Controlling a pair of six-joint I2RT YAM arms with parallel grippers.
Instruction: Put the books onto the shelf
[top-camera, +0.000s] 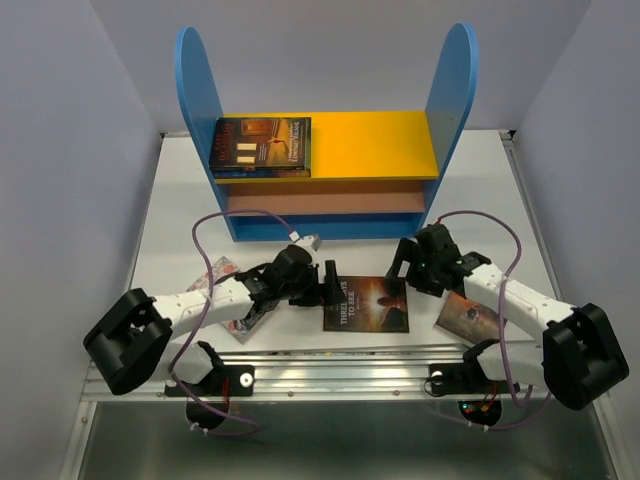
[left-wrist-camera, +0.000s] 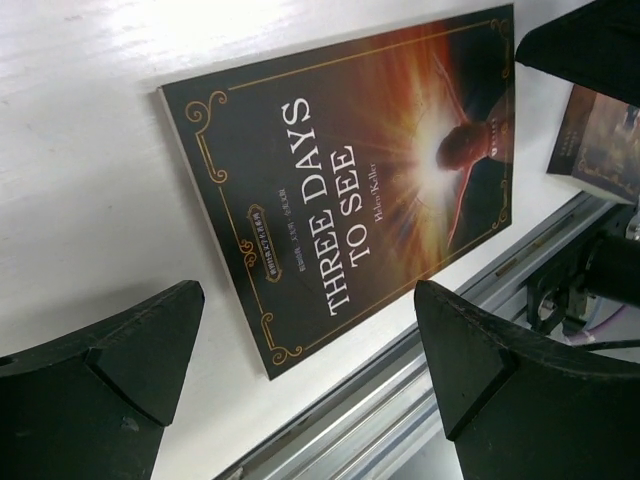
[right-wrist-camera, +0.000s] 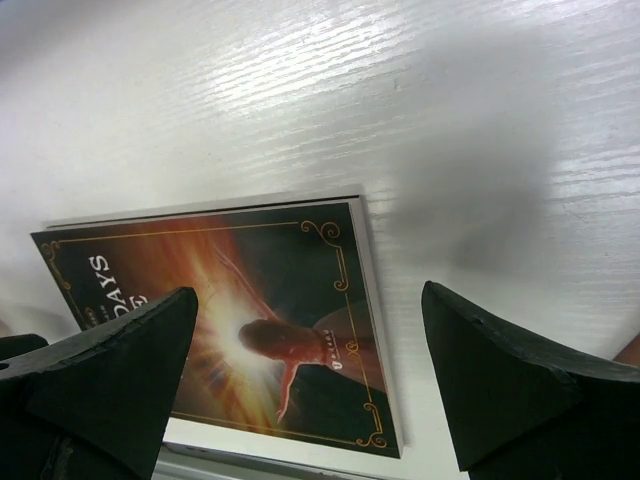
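Three Days to See (top-camera: 366, 304) lies flat, cover up, on the white table (top-camera: 180, 225), between the arms and in front of the shelf (top-camera: 452, 90). The left gripper (left-wrist-camera: 310, 345) hovers at its title edge, jaws wide apart and empty. The right gripper (right-wrist-camera: 308, 300) hovers near the opposite corner, jaws also wide apart and empty. A stack of books lies on the yellow top board. Two more books (top-camera: 225, 285) (top-camera: 468, 318) lie partly under the arms.

Recommendation: a flat paperback offers no edge to pinch. One finger should tip an edge up so that the other arm can pinch the raised side.
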